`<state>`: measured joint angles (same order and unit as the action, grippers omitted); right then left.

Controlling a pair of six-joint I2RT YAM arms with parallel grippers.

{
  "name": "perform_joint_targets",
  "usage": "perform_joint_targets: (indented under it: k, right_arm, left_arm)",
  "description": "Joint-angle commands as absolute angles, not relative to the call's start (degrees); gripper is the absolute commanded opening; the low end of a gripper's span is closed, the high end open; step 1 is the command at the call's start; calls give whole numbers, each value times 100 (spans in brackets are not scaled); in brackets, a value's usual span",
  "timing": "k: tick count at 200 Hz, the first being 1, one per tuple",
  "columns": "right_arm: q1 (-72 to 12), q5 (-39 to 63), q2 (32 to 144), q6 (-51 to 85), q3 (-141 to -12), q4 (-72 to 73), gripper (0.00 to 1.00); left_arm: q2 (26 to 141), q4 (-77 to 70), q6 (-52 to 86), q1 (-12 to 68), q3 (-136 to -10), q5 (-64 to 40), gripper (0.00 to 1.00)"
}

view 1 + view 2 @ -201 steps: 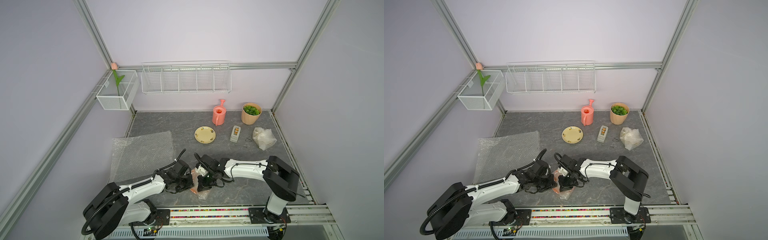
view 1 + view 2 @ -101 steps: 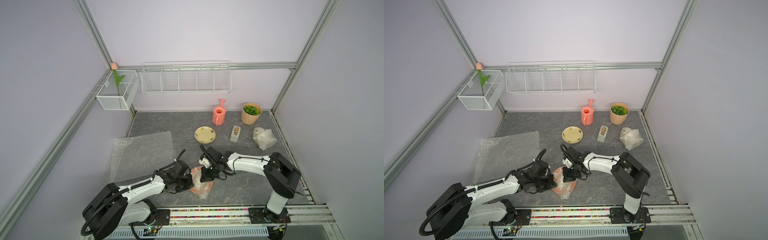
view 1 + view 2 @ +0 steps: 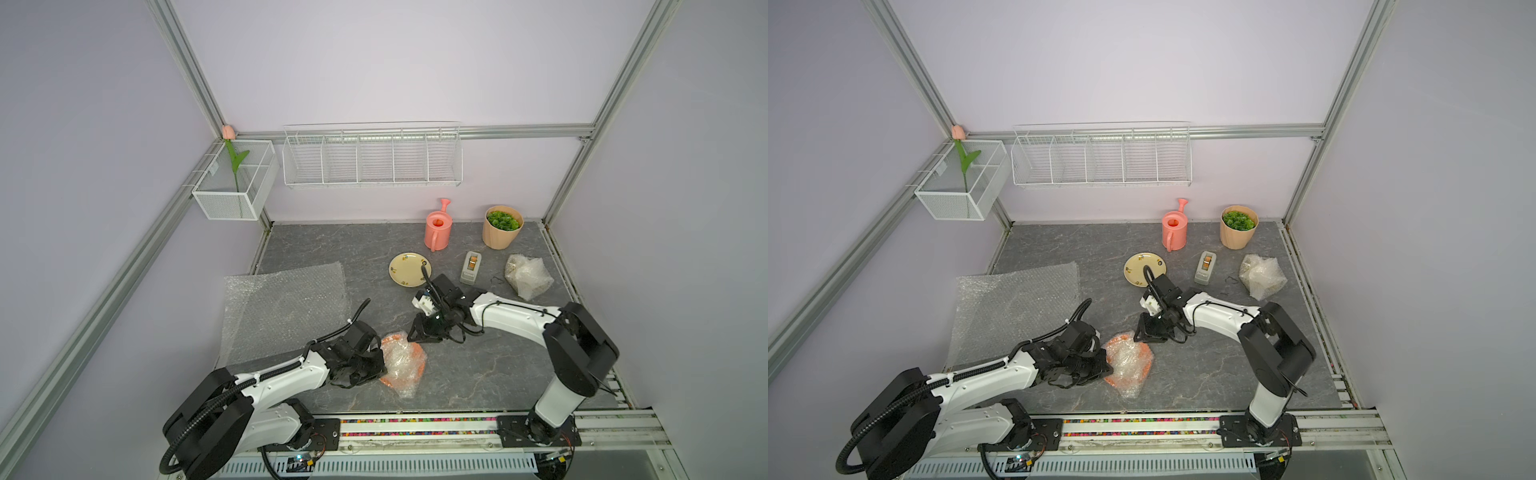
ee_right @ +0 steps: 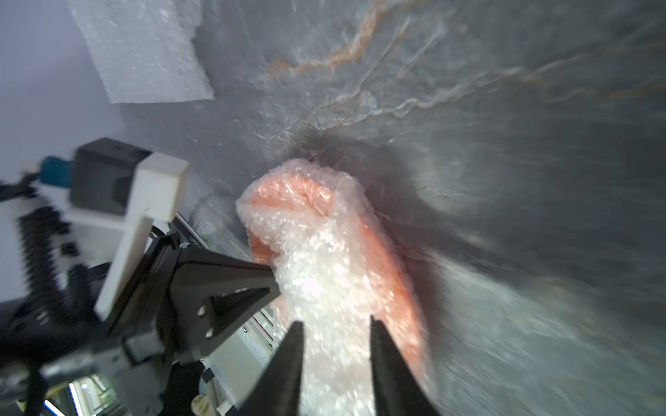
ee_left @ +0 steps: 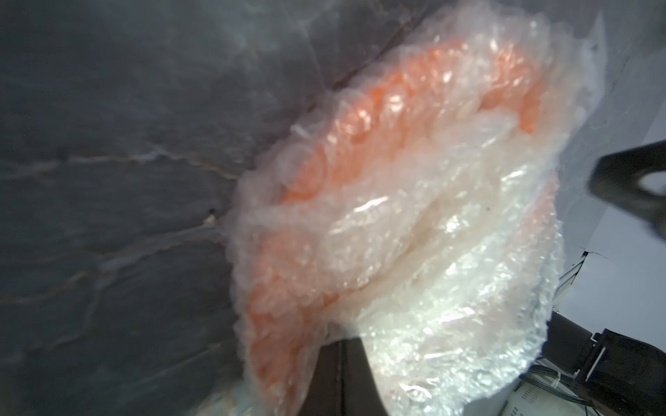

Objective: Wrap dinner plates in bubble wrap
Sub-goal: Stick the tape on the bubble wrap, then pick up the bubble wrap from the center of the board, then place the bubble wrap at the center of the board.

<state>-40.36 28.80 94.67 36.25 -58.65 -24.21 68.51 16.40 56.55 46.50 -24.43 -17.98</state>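
An orange dinner plate bundled in crumpled bubble wrap [image 3: 402, 365] [image 3: 1128, 362] lies near the table's front. My left gripper [image 3: 380, 368] [image 3: 1108, 368] [image 5: 342, 342] is shut, pinching the wrap at the bundle's left edge. My right gripper [image 3: 415, 336] [image 3: 1143, 333] [image 4: 336, 321] hangs just behind the bundle, open, nothing held. A bare cream plate [image 3: 409, 269] [image 3: 1144, 269] sits further back. A flat bubble wrap sheet [image 3: 282, 311] [image 3: 1017, 307] lies at the left. Another crumpled wrap bundle [image 3: 528, 276] [image 3: 1262, 275] rests at the right; what it holds I cannot tell.
A grey tape dispenser [image 3: 471, 267], a pink watering can [image 3: 438, 230] and a potted plant [image 3: 502, 226] stand along the back right. White wire baskets [image 3: 372, 156] hang on the back wall. The arms' rail runs along the front edge.
My right gripper has let go of the wrapped orange plate, opened, and drawn back from it. The left gripper stays shut on the wrap.
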Motion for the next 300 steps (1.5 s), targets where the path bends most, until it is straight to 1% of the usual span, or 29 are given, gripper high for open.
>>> perform_joint_targets:
  k: [1, 13, 25, 50, 60, 72, 86, 107, 115, 126, 137, 155, 174, 203, 208, 211, 215, 229, 243, 260, 280, 290, 300]
  right_arm:
    - [-3817, 3347, 9057, 3629, -5414, -2458, 49]
    - [-3757, 3640, 9001, 3771, -5103, -2126, 54]
    - [-3753, 3863, 9032, 3978, -4739, -1731, 57]
    - [-3770, 4318, 9282, 4602, -4231, -557, 57]
    - [-3816, 4380, 9440, 4775, -4142, -235, 56]
    - [-3875, 4444, 9626, 4966, -4058, 165, 50]
    - [-3943, 4504, 9766, 5257, -3952, 635, 37]
    - [-3969, 4277, 9735, 5270, -3959, 533, 21]
    - [-3972, 4165, 9678, 5193, -4004, 339, 18]
    - [-3960, 4005, 9598, 5024, -4104, 0, 15]
    - [-3935, 3887, 9524, 4897, -4203, -269, 14]
    - [-3861, 3782, 9466, 4768, -4366, -551, 12]
    - [-3733, 3680, 9554, 4642, -4663, -790, 11]
    - [-3497, 3559, 9883, 4597, -5439, -1011, 11]
    - [-3452, 3528, 9945, 4588, -5588, -1053, 10]
    - [-3411, 3519, 9998, 4581, -5695, -1083, 10]
    - [-3368, 3496, 10064, 4571, -5833, -1139, 10]
    - [-3238, 3417, 10322, 4566, -6334, -1258, 10]
    - [-3143, 3349, 10677, 4497, -6968, -1455, 10]
    - [-3050, 3331, 11239, 4488, -7745, -1662, 11]
    - [-2993, 3269, 11885, 4561, -8635, -1800, 11]
    - [-2968, 3204, 12185, 4579, -9056, -1853, 11]
    - [-2953, 3208, 12526, 4638, -9476, -1876, 11]
  left_arm:
    - [6904, 2075, 5707, 4632, -2300, -1617, 0]
    - [6952, 2060, 5699, 4631, -2328, -1642, 0]
    - [7012, 2041, 5675, 4632, -2356, -1660, 0]
    - [7112, 1948, 5664, 4631, -2368, -1713, 0]
    - [7145, 1902, 5664, 4634, -2371, -1739, 0]
    - [7194, 1849, 5664, 4632, -2379, -1776, 0]
    - [7225, 1858, 5637, 4633, -2424, -1796, 0]
    - [7076, 2220, 5579, 4632, -2644, -1582, 0]
    - [6925, 2462, 5549, 4632, -2783, -1398, 6]
    - [6669, 2868, 5478, 4625, -3034, -1089, 17]
    - [6416, 3353, 5376, 4578, -3338, -673, 28]
    - [6102, 3936, 5013, 4367, -3806, 28, 41]
    - [6139, 4501, 4397, 3686, -4329, 334, 51]
    - [6829, 4829, 3387, 2641, -4997, 391, 58]
    - [6972, 4839, 3242, 2525, -5103, 366, 61]
    - [7091, 4835, 3145, 2483, -5171, 357, 65]
    - [7246, 4839, 3029, 2431, -5262, 371, 67]
    - [7838, 5007, 2825, 2362, -5646, 616, 67]
    - [8506, 5318, 2639, 2283, -6075, 634, 68]
    - [9142, 5388, 2558, 2258, -6329, 673, 65]
    - [9522, 5367, 2669, 2250, -6357, 1104, 63]
    - [9653, 5275, 2698, 2214, -6300, 1066, 62]
    - [9805, 5212, 2729, 2205, -6259, 965, 59]
